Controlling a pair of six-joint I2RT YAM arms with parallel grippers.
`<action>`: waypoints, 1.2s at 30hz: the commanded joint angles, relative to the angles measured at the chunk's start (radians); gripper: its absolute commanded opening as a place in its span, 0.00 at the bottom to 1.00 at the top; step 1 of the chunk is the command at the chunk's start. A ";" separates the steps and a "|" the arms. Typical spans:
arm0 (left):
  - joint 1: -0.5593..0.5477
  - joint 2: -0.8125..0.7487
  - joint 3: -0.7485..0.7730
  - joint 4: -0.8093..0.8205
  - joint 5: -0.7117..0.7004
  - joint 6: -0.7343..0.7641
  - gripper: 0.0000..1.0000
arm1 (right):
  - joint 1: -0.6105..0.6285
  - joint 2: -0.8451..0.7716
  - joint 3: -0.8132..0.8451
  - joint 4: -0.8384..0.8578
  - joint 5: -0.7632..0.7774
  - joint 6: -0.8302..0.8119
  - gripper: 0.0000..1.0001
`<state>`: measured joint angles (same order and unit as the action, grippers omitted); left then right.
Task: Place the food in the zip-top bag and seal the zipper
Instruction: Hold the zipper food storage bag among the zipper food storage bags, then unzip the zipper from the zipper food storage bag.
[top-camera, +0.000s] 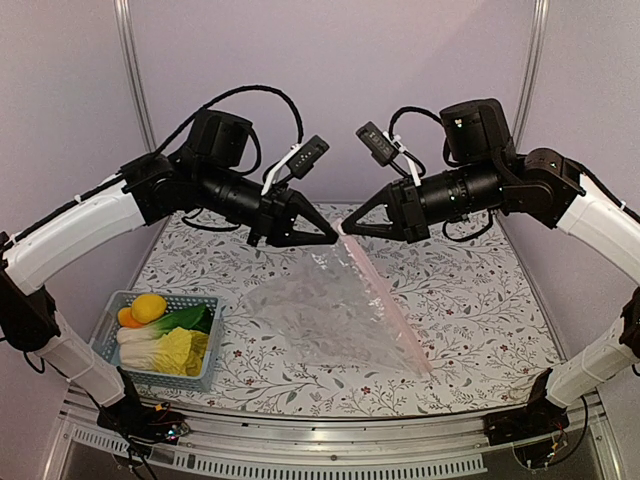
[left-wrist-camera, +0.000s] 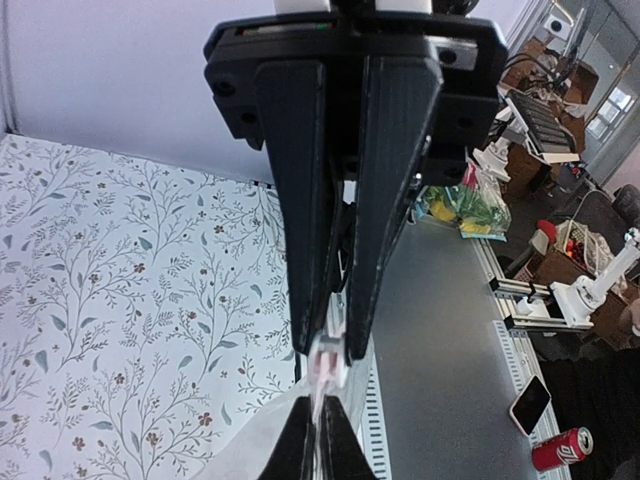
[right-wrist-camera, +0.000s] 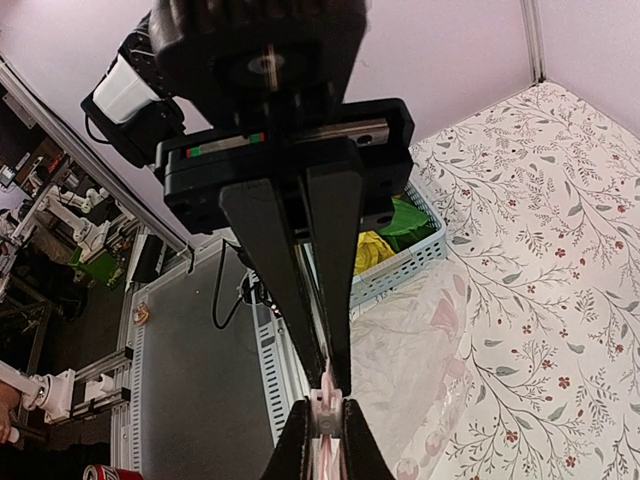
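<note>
The clear zip-top bag (top-camera: 330, 310) hangs from one raised corner, its lower part resting on the table. Its zipper (top-camera: 385, 300), a pinkish strip, runs down the right edge. My left gripper (top-camera: 332, 238) and right gripper (top-camera: 348, 232) meet tip to tip at that corner, both shut. In the left wrist view the left gripper (left-wrist-camera: 320, 408) pinches the pink strip. In the right wrist view the right gripper (right-wrist-camera: 327, 408) is shut on a small white piece on the zipper (right-wrist-camera: 327, 425). The yellow fruit (top-camera: 150, 305), orange fruit (top-camera: 128, 317), bok choy (top-camera: 188, 319) and napa cabbage (top-camera: 170, 350) lie in the basket.
The light-blue slotted basket (top-camera: 208, 372) stands at the front left of the flower-patterned table (top-camera: 480, 290); it also shows in the right wrist view (right-wrist-camera: 425, 250). Walls stand close behind and to both sides.
</note>
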<state>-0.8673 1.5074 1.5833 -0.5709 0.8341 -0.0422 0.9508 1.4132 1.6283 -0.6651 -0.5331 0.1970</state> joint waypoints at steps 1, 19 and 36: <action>0.013 -0.015 -0.017 0.029 0.031 -0.008 0.03 | 0.009 0.000 -0.014 0.016 0.013 -0.003 0.00; 0.015 -0.022 -0.033 0.047 0.028 -0.016 0.03 | 0.009 -0.005 -0.027 0.037 0.002 0.006 0.00; 0.022 -0.029 -0.052 0.113 0.037 -0.064 0.00 | 0.009 0.012 -0.031 -0.054 0.069 -0.034 0.00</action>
<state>-0.8635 1.5036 1.5391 -0.5064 0.8574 -0.0906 0.9550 1.4132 1.6154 -0.6659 -0.4980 0.1757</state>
